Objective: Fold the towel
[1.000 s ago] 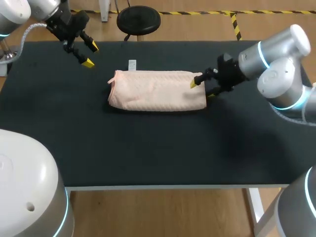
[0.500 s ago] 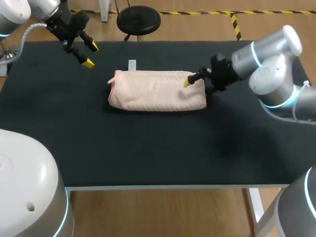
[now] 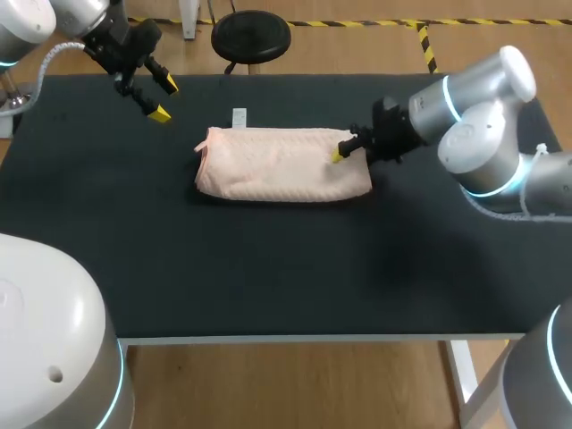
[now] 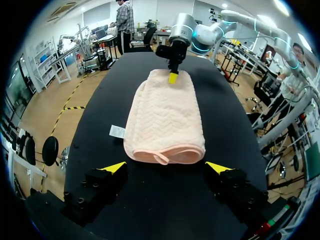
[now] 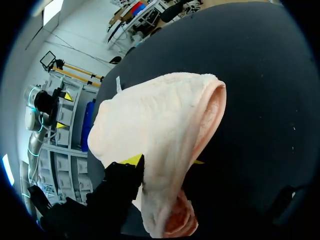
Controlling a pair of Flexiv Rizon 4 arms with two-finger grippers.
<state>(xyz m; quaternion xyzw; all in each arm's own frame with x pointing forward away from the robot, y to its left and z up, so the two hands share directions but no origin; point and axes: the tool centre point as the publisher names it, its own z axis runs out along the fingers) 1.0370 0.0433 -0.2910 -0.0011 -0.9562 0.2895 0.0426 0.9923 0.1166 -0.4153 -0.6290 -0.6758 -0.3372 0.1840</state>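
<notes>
1. Far left: the left end effector (image 3: 164, 100) hangs over the back left corner of the tabletop (image 3: 268, 268). Its yellow-tipped fingers are spread wide with nothing between them, well apart from the cloth.
2. Middle: the peach towel (image 3: 281, 164) is folded into a long bundle and lies flat, a bit toward the back of the tabletop. Its long axis runs left to right, one short end toward each arm. The left end shows a rounded hem with a little loop.
3. A small white label (image 3: 239, 116) lies just beside the towel's back edge, near its left end. The print is too small to read.
4. Right: the right end effector (image 3: 341, 152) is at the towel's right end, fingers closing on the fabric, one yellow tip on top and the other mostly hidden behind the cloth.
5. The surface is a plain, dark, matte tabletop.
</notes>
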